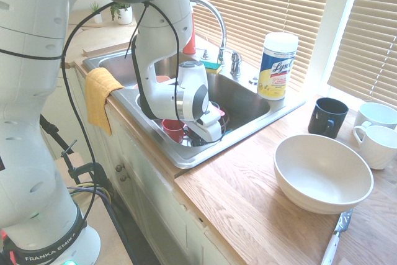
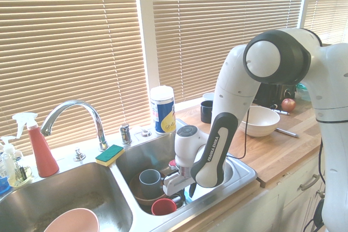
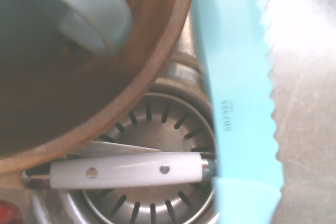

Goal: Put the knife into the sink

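The gripper point(image 2: 175, 187) is hanging low in the sink point(image 2: 247, 173); I can't tell its jaws' state. Only the wrist view is showing the knife point(image 3: 242, 103), lying over the drain strainer point(image 3: 157, 145).

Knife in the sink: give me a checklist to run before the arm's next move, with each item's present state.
1. Knife is down in the sink basin, over the drain strainer: ok, in the wrist view.
2. Gripper is inside the basin, pointing down: ok.
3. Fingers are clear of the knife: cannot tell, hidden behind the arm.
4. Knife is clear of the brown bowl: no, partly under its rim.
5. Knife lies flat and settled: cannot tell.
6. Red cup close beside the gripper, path up free: ok.
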